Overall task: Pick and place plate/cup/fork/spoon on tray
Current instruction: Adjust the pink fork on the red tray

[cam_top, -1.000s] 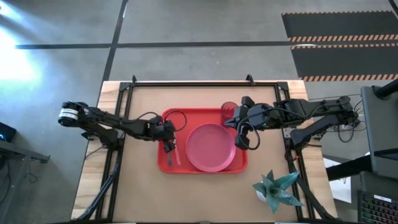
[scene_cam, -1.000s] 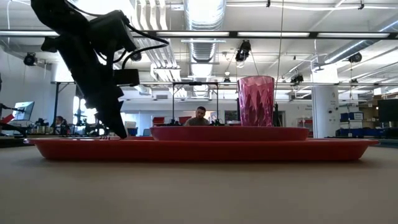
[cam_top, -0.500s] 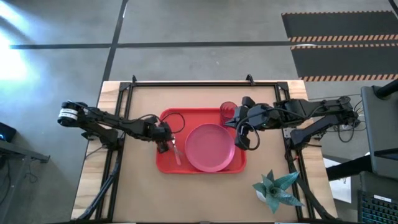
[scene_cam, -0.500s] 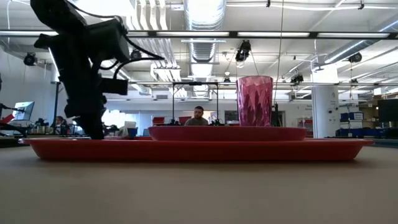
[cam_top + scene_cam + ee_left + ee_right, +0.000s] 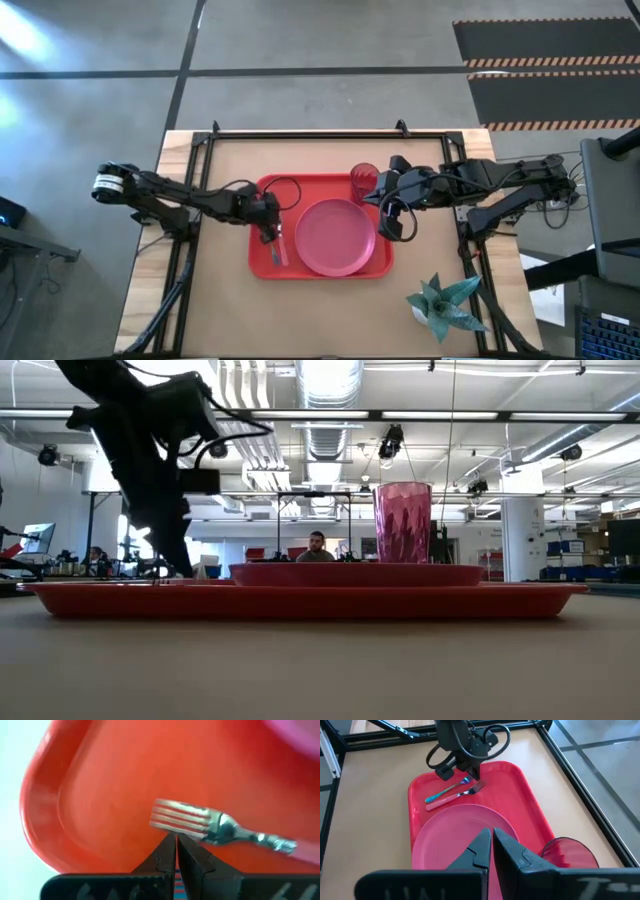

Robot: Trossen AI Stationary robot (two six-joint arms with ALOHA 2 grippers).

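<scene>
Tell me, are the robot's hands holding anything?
No, nothing. The left gripper is shut and empty just above the fork on the tray. The right gripper is shut and empty over the plate.

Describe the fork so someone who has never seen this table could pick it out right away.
Find the big red tray in the middle of the table, with a round plate on it. Left of the plate two slim utensils lie side by side by the shut left gripper. The fork has the pink handle and tines; the spoon beside it has a bluish handle.

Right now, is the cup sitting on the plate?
No, the cup stands on the tray beside the plate, not on it.
</scene>
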